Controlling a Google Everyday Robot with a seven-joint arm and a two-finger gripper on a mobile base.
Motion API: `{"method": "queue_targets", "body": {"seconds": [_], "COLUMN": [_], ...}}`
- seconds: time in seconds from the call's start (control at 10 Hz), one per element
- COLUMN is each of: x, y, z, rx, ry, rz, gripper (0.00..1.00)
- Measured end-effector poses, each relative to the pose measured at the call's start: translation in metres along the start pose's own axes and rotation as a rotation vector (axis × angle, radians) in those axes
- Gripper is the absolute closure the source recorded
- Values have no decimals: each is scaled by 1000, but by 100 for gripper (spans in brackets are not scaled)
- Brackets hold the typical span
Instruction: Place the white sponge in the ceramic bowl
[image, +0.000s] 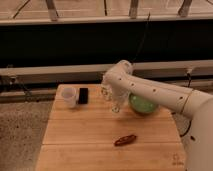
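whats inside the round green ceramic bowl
The round glossy green ceramic bowl shows only bare green inside where visible. The white robot arm covers its upper rim and back, hiding that part. The shut gripper hangs just left of it.

text readable: none | wooden table (90, 135): small mark (175, 161) near its front right corner, too faint to read | gripper (116, 108): fingers closed, pointing down over the table's rear part, just left of the green ceramic bowl (142, 105)
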Motion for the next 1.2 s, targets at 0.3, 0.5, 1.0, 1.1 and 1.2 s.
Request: {"method": "queue_targets", "body": {"seconds": [0.3,0.5,1.0,1.1,1.2], "x": [21,35,62,66,69], "y": [15,34,58,59,62], "z": [-1,1,7,7,7], "rx": [20,22,42,46,54], "ry": [-13,-22,-42,-45,-49], "rz": [42,68,126,132,137], "gripper": [100,100,100,100,100]}}
